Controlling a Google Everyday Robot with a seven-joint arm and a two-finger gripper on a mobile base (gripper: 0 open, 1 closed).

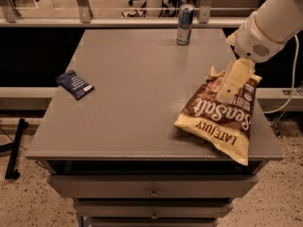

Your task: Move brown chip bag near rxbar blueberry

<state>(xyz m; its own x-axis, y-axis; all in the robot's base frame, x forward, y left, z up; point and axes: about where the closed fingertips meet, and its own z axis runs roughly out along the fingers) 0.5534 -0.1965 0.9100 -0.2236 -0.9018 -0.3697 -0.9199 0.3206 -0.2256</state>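
Hanging from a white rounded wrist housing at the right of the scene, the cream-coloured claw points down and slightly leftward. Its tip sits over the crumpled upper end of the brown chip bag, a large crinkly pack with a cream-yellow band and white script. The claw is spread wide and not pinching anything; whether it touches the bag cannot be told from this angle.

The bag lies flat directly under the claw and stretches away below it toward the front, on the right part of the grey flat-topped table. Its yellow lower corner reaches just past the table's front edge.

The rxbar blueberry, a small flat dark navy wrapper with a white label patch, lies far to the left of the claw, near the table's left edge and well apart from the bag, with bare tabletop between them.

Beyond the claw and somewhat to its left, a tall blue-and-silver can stands upright near the table's back edge.

Below the claw, under the tabletop, are grey metal drawers with small knobs.
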